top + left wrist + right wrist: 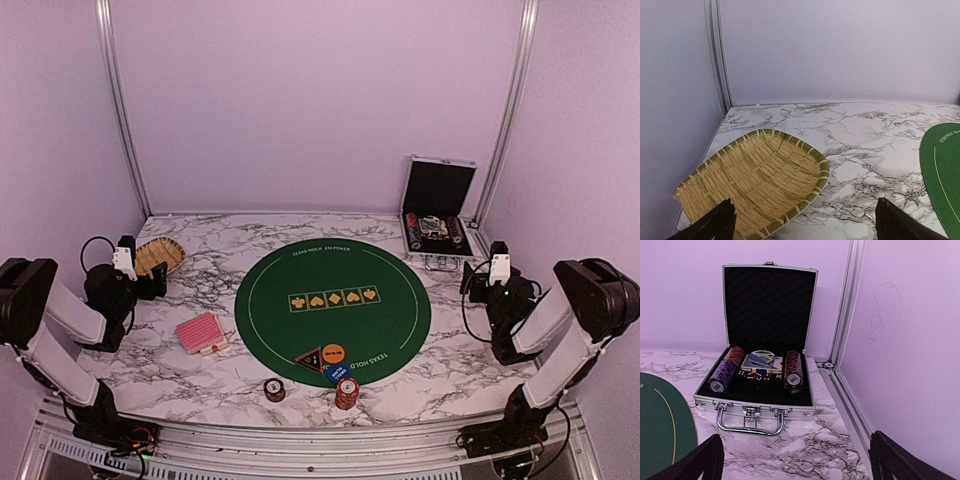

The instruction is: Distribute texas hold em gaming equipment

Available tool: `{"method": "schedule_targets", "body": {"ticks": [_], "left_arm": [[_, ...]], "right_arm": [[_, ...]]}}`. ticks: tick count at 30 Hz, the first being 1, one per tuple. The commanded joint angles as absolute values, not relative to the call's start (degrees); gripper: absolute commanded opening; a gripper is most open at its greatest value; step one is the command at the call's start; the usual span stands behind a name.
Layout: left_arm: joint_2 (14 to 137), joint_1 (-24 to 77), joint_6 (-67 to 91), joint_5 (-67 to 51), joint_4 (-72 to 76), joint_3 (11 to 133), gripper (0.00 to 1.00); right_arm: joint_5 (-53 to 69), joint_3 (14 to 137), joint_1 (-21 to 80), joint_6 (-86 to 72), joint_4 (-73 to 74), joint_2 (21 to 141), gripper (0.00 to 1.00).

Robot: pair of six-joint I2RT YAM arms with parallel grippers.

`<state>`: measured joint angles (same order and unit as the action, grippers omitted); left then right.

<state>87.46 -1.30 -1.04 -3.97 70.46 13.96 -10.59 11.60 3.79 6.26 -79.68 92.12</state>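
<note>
1. The left gripper (805,227) is spread wide and empty. It hangs low over the table (440,370) and faces the basket (757,182), which sits at 10 o'clock off the mat (333,300).
2. The right gripper (797,462) is also spread wide and empty. It faces the open case (760,407) at the mat's 1 o'clock.
3. The cards (200,332) lie in a pink pile on the table, off the mat at 8 o'clock and near the left arm.
4. The orange disc (333,353), blue disc (338,371) and black triangle (309,358) crowd together on the mat's 6 o'clock rim.
5. The short chip stack (274,389) and tall chip stack (347,392) stand just off the mat at 6 o'clock.
6. Nothing looks dealt out yet, so the task is likely at its start.
7. Risk: the card pile looks loose, so a pinch on one edge could fan or scatter it.
8. Risk: the tall stack may topple if a finger clips its side.
9. Risk: the discs lie flat and close together, so a grab at one could drag its neighbour.
10. Risk: both arms reaching for 6 o'clock at once could collide.
</note>
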Motion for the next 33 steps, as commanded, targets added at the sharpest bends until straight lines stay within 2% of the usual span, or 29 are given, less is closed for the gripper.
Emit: {"method": "schedule_targets", "body": {"ticks": [1, 19, 22, 27, 33], "left_arm": [[87.7, -1.6, -0.9, -3.6, 72.3, 14.1, 0.99], [87.5, -1.7, -0.8, -3.9, 71.6, 14.4, 0.99], [85.1, -1.9, -1.1, -4.9, 65.7, 16.6, 0.99], [80.6, -1.9, -1.6, -6.9, 52.9, 22.0, 0.99], [75.6, -1.9, -1.3, -8.7, 40.7, 26.5, 0.99]], "right_arm": [[-8.9, 13.9, 2.9, 5.8, -78.1, 91.8, 0.99], [-9.4, 14.0, 1.7, 4.3, -77.8, 91.6, 0.99], [-17.1, 14.2, 1.7, 1.3, -74.8, 89.2, 0.99], [-20.7, 18.7, 1.8, 0.4, -61.7, 83.2, 0.99], [-24.5, 18.5, 1.8, -5.9, -56.3, 73.6, 0.99]]}}
